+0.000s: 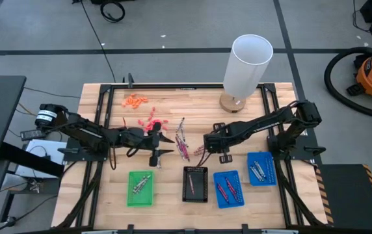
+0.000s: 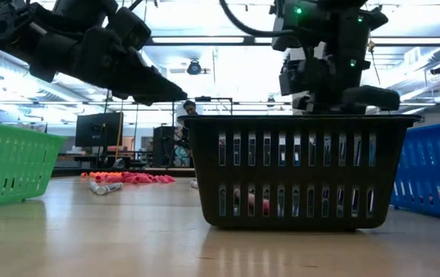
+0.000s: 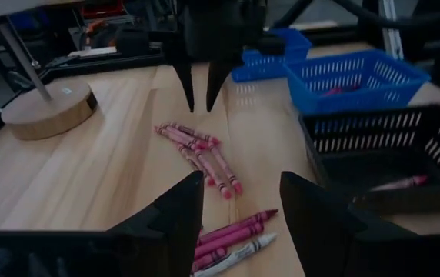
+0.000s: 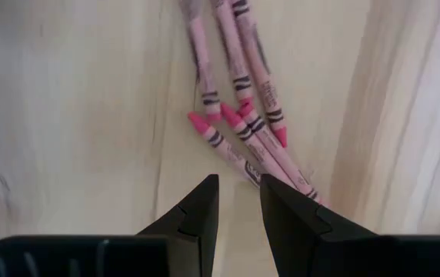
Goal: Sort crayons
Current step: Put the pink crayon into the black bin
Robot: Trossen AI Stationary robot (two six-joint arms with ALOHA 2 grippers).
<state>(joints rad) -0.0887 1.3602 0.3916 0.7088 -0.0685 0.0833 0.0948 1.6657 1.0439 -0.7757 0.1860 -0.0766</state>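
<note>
A loose bunch of pinkish and maroon crayons lies flat on the wooden table between my two grippers. My right gripper points down just above these crayons, its fingers a little apart with nothing between them. My left gripper hovers level at the table's left side of the bunch, open and empty, with a few crayons below its fingers. Red crayons and orange ones lie farther back on the left.
Four small trays stand along the near edge: green, black and two blue, each with crayons inside. A white cylinder on a round wooden base stands at the far right.
</note>
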